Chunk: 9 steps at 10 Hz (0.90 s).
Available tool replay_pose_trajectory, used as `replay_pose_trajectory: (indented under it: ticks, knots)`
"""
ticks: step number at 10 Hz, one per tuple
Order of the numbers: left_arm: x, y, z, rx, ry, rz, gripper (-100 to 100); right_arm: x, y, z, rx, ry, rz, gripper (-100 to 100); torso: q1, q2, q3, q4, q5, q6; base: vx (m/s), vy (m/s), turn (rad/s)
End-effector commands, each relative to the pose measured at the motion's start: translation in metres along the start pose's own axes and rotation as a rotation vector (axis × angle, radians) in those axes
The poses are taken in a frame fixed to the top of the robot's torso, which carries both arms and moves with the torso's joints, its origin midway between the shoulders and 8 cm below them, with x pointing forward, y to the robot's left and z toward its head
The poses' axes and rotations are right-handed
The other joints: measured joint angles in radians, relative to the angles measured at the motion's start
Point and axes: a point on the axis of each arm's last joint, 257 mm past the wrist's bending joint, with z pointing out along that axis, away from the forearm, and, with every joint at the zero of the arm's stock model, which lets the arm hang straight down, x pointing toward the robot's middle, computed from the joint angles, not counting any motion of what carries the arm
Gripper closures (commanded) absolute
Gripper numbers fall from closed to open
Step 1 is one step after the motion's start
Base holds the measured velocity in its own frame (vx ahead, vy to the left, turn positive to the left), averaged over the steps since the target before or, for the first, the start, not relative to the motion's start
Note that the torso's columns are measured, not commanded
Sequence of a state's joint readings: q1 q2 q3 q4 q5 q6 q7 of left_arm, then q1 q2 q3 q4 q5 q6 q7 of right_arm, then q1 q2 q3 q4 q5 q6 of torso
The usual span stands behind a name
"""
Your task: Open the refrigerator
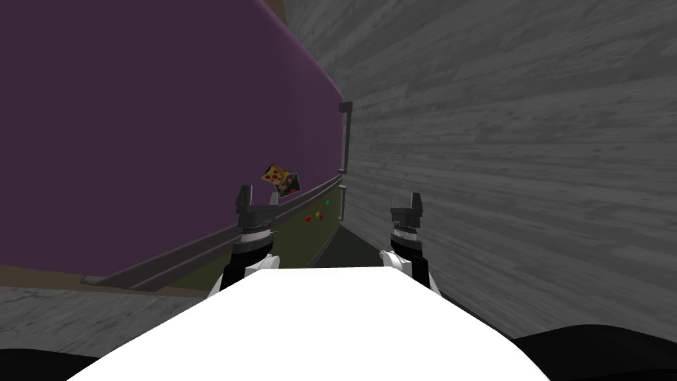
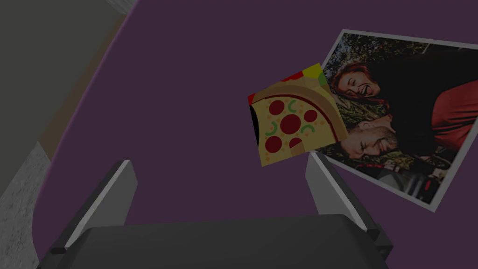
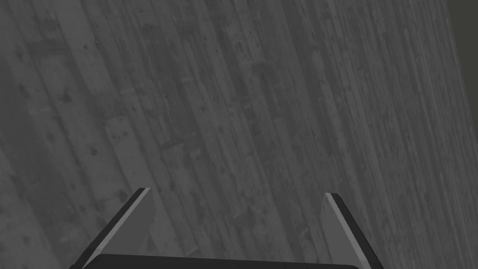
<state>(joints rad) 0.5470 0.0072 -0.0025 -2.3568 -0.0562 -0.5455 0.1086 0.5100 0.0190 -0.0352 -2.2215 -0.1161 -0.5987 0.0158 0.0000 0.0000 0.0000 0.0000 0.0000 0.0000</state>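
The purple refrigerator door stands left, with one pizza magnet and one photo on it and a grey handle at its far edge. The left gripper, near the magnet, and the right gripper each hold two fingers apart, empty.

Right side: I see a grey plank surface, its boards worn and speckled
Lower left: a mottled grey strip
Light: dim and flat

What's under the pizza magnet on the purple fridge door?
The pizza magnet overlaps one edge of a photo of two laughing people. The rest of the magnet sits on the bare purple door. The strip of photo beneath the magnet is covered and cannot be seen.
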Motion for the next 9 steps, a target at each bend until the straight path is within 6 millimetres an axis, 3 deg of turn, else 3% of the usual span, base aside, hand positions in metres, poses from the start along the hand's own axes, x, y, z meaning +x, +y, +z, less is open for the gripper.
replay_pose_trajectory:
  ticks: [1,9]
  knots:
    - [0.0000,0.0000,0.0000,0.000,0.000,0.000,0,0.0000,0.0000,0.0000,0.000,0.000,0.000,0,0.000,0.040,-0.082,0.041,0.000,0.000,0.000,0.000,0.000]
    - [0.0000,-0.0002,0.0001,0.000,0.000,0.000,0,0.0000,0.0002,0.0001,0.000,0.000,0.000,0,0.000,0.618,-1.234,0.617,0.000,0.000,0.000,0.000,0.000]
